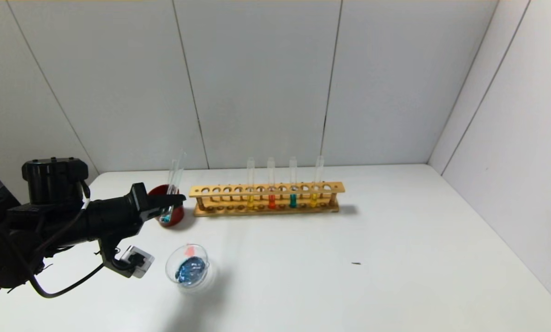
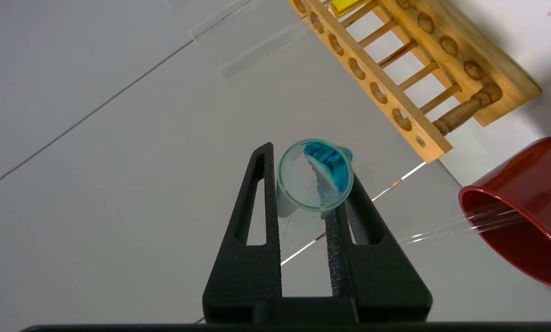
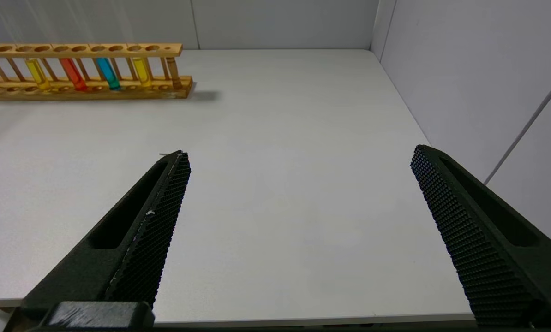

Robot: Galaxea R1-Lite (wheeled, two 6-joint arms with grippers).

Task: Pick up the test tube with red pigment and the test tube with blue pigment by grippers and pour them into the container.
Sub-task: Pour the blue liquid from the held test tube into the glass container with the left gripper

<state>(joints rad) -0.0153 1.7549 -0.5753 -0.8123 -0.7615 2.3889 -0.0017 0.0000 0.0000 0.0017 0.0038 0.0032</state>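
**Left tool clamped on a blue-stained tube beside the red cup**

My left tool [image 1: 176,199] sits at the far left of the counter [image 1: 395,258], its fingers [image 2: 266,184] closed on a clear tube [image 2: 314,175] with blue residue inside. The tube's lower end is by the red cup [image 1: 176,216], which holds one empty tube [image 1: 176,170] leaning toward 1 o'clock. At 6 o'clock from the cup stands the container [image 1: 188,269], with blue liquid pooled in it. Right of the cup, close to it, is the wooden rack [image 1: 266,190]: four tubes upright, two yellow at the ends, the test tube with red pigment [image 1: 271,200] and the test tube with blue pigment [image 1: 293,199] between them. My right tool [image 3: 298,193] hangs wide open over bare counter, holding nothing.
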